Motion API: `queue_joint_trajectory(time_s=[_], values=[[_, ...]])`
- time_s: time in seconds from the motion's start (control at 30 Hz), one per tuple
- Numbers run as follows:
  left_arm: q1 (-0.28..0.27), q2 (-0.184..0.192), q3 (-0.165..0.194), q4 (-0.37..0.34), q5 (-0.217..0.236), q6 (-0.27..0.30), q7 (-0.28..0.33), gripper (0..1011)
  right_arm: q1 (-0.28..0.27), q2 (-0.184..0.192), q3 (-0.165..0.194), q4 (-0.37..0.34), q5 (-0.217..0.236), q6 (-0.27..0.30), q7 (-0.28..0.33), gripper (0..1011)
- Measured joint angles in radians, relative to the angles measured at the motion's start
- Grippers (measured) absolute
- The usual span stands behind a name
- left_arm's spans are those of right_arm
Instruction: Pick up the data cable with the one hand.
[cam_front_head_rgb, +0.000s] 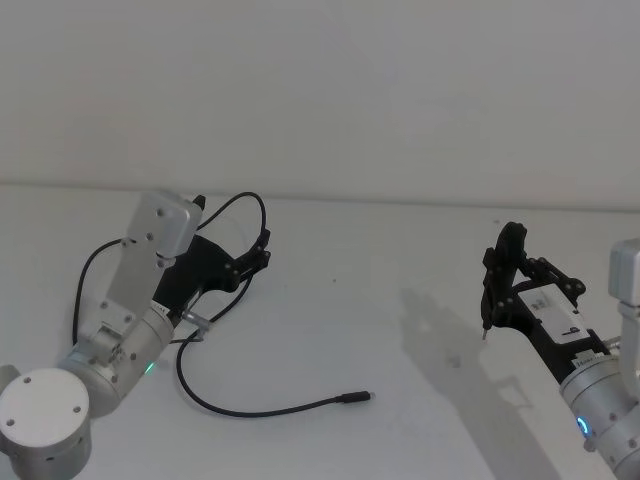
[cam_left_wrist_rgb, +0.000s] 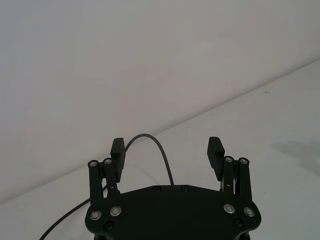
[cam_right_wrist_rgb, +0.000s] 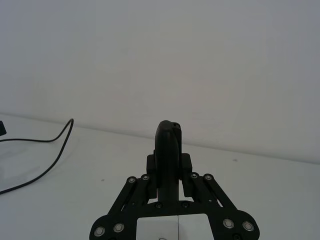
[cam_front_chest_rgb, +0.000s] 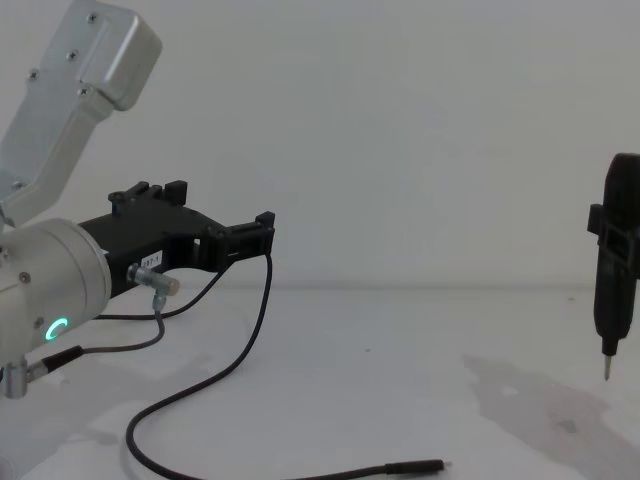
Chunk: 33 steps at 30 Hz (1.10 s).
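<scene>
1. Left gripper (cam_front_head_rgb: 255, 258) (cam_front_chest_rgb: 255, 235): extended forward above the white surface (cam_front_head_rgb: 350, 300). In the left wrist view the jaws stand released and wide apart (cam_left_wrist_rgb: 166, 147). The wrist behind the left gripper carries a lit green ring (cam_front_chest_rgb: 58, 327).

2. Data cable (cam_front_head_rgb: 250, 410) (cam_front_chest_rgb: 250, 350): a thin black cord.
- In the left wrist view it arches up between the separated fingers (cam_left_wrist_rgb: 118, 150) and runs back toward the palm (cam_left_wrist_rgb: 150, 137). Neither pad is seen pressing on it.
- In the chest view the cord hangs down from just below the left gripper's tips, reaches the surface, curves into a loop and runs out to the right of the left gripper.
- The plug (cam_front_head_rgb: 352, 398) (cam_front_chest_rgb: 415, 466) lies flat on the surface, well apart from the left gripper, nearer the robot and to the right of it.
- Whether the cord rests on the left gripper or only passes through its gap cannot be told.

3. Grey wire (cam_front_head_rgb: 195, 328) (cam_front_chest_rgb: 152, 281): short, with a metal cylinder fitting. It sits just behind the left gripper's jaws, beside the wrist.

4. Right gripper (cam_front_head_rgb: 505, 270) (cam_right_wrist_rgb: 169, 162): far to the right of the left gripper, raised off the surface. Its jaws are clenched on a black tool (cam_front_head_rgb: 490, 300) (cam_right_wrist_rgb: 167, 135) (cam_front_chest_rgb: 618, 260), which stands upright with its pointed metal tip down, clear of the surface.
</scene>
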Motion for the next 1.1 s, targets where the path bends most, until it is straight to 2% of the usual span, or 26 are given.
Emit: queue_joint_trajectory(time_s=[1.1], values=[[0.000,0.000,0.000,-0.001,0.000,0.001,0.000,1001,0.000,0.000,0.000,0.000,0.000,0.000,0.000,268]])
